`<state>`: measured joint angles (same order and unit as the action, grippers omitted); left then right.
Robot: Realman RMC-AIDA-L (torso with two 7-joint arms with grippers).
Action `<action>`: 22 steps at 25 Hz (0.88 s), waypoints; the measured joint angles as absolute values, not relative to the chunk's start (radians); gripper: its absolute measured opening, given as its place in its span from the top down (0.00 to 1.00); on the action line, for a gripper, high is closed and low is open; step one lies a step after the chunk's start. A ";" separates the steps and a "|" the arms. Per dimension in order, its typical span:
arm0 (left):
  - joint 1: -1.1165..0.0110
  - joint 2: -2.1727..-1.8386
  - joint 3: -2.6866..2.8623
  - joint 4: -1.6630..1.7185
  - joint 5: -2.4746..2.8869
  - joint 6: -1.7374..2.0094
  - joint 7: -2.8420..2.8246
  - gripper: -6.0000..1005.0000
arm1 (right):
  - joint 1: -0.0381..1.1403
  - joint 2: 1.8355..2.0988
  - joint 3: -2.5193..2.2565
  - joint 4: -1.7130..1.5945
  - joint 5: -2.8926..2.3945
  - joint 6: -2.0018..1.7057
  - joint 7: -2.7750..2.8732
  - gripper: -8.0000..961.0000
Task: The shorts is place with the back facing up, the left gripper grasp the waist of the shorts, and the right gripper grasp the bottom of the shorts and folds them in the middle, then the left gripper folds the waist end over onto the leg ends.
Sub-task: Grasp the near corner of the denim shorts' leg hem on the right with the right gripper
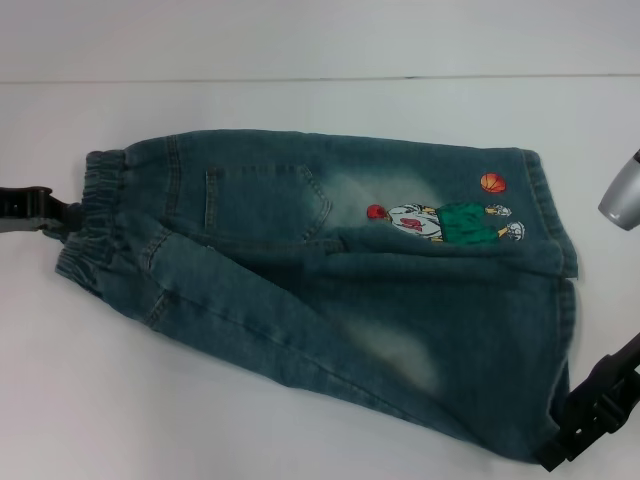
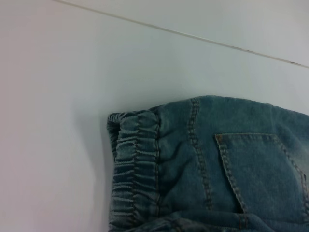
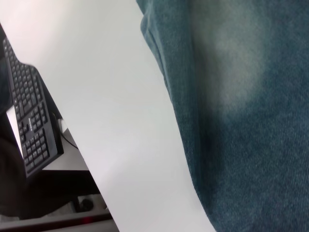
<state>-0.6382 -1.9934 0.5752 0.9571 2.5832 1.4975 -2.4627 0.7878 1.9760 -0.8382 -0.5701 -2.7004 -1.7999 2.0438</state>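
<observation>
The blue denim shorts [image 1: 320, 290] lie on the white table [image 1: 300, 100], doubled lengthwise with one back pocket [image 1: 265, 200] and the cartoon patch [image 1: 440, 220] facing up. The ruffled waist [image 1: 95, 210] points left and the leg hems [image 1: 555, 260] point right. My left gripper [image 1: 60, 215] sits at the left edge against the waistband. At the lower right, my right gripper [image 1: 560, 445] touches the near corner of the hem. The left wrist view shows the waistband [image 2: 135, 164] and the pocket [image 2: 260, 169]. Denim [image 3: 241, 121] fills the right half of the right wrist view.
A grey metal part [image 1: 622, 195] pokes in at the right edge of the head view. Past the table's edge, the right wrist view shows a black keyboard [image 3: 29, 125] on a lower desk. A seam line [image 1: 320, 80] crosses the far tabletop.
</observation>
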 joint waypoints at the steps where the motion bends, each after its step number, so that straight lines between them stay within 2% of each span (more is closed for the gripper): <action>1: -0.638 -1.993 0.575 0.957 2.583 1.497 -2.463 0.90 | 0.788 1.978 -0.839 -0.571 -2.701 -1.799 2.035 0.22; 4: -0.638 -1.993 0.575 0.957 2.583 1.497 -2.462 0.90 | 0.791 1.979 -0.841 -0.571 -2.703 -1.799 2.017 0.34; 15: -0.638 -1.993 0.571 0.957 2.583 1.500 -2.462 0.89 | 0.793 1.978 -0.867 -0.572 -2.704 -1.789 2.007 0.59; 22: -0.635 -1.993 0.568 0.960 2.583 1.506 -2.462 0.89 | 0.791 1.978 -0.874 -0.595 -2.704 -1.788 1.990 0.88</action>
<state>-0.6348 -1.9927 0.5683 0.9596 2.5832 1.5057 -2.4620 0.7907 1.9777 -0.8738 -0.5947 -2.7038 -1.7883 1.9904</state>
